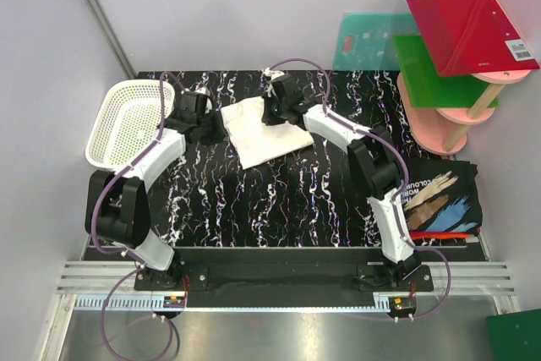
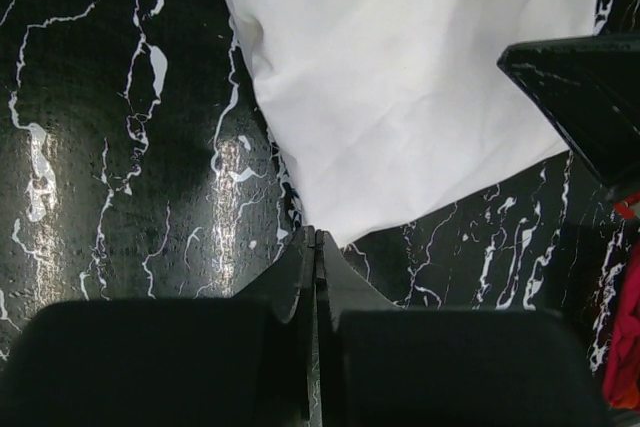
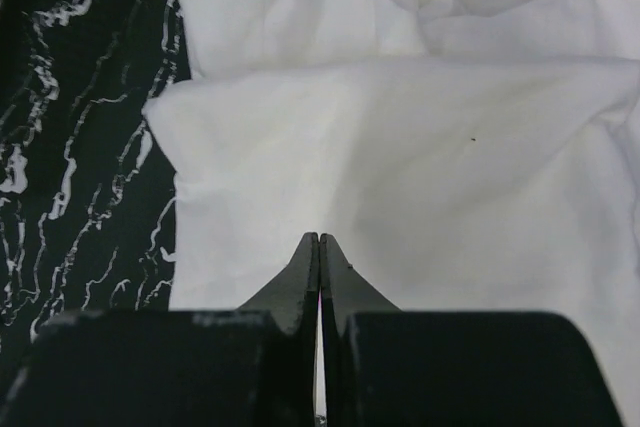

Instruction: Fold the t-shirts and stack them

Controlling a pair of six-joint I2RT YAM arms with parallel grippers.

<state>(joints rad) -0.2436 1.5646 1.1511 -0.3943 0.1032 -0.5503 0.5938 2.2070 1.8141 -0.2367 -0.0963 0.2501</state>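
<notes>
The only writing is at the right: white lettering on the black t-shirt [image 1: 448, 196] that seems to read "WORLD" and "COLOUR", the rest too small to make out, and a white barcode sticker [image 1: 521, 50] on the red board [image 1: 465, 30], its print illegible. A white mesh basket [image 1: 114, 103] sits at the far left corner of the black marbled table [image 1: 279, 200], just beside the left arm's wrist. The white t-shirt [image 1: 262, 133] lies rumpled at the middle of the far side, between the two grippers. To the right, teal [image 1: 368, 40], green [image 1: 435, 73] and red boards rest on a pink stand [image 1: 461, 120]. In front of the stand, the black t-shirt lies folded at the right edge, a sliver of the red-orange t-shirt [image 1: 444, 235] showing under its near side. The left gripper [image 2: 316, 237] has its fingers pressed together well above the table, just left of the white t-shirt. The right gripper [image 3: 320, 239] is likewise pressed together, tips hovering above the white cloth.
</notes>
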